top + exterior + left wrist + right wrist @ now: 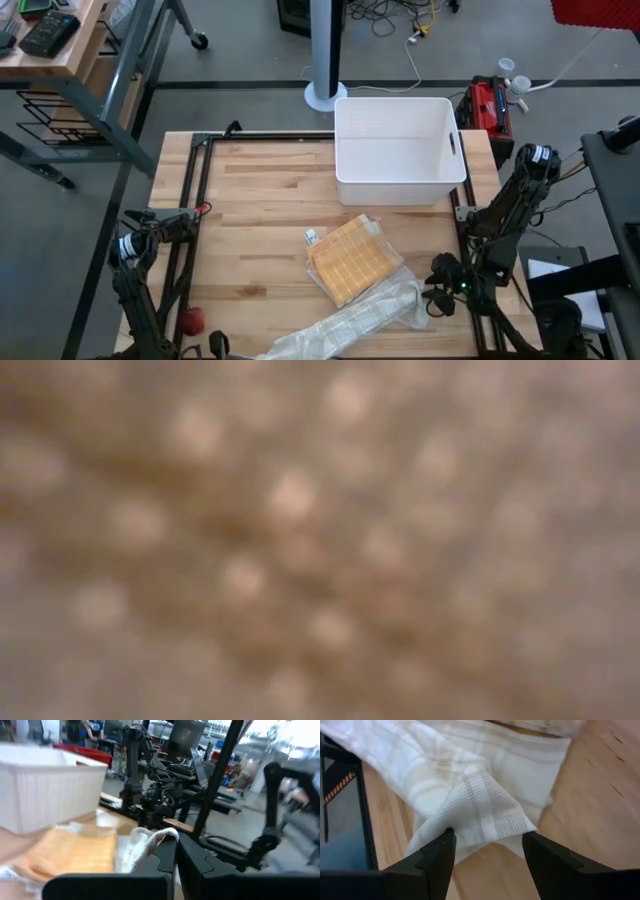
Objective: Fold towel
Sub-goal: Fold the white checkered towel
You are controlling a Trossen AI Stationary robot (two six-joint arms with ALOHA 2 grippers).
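**Bin, red ball and workshop clutter around the worktop**

A white plastic bin [400, 150] stands at the worktop's [260, 190] far edge, toward the right corner, its inside bare. A small red ball [191, 320] lies near the near left corner. Beyond the far edge a white post base [326, 95] sits on the floor, and a red toolbox [487, 105] rests off the far right corner.

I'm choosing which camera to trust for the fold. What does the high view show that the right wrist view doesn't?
Of the two, only the high view shows the white bin, the whole orange cloth, a red ball and both arms. Only the right wrist view shows the right gripper open around a raised towel corner. Both show the towel on the table.
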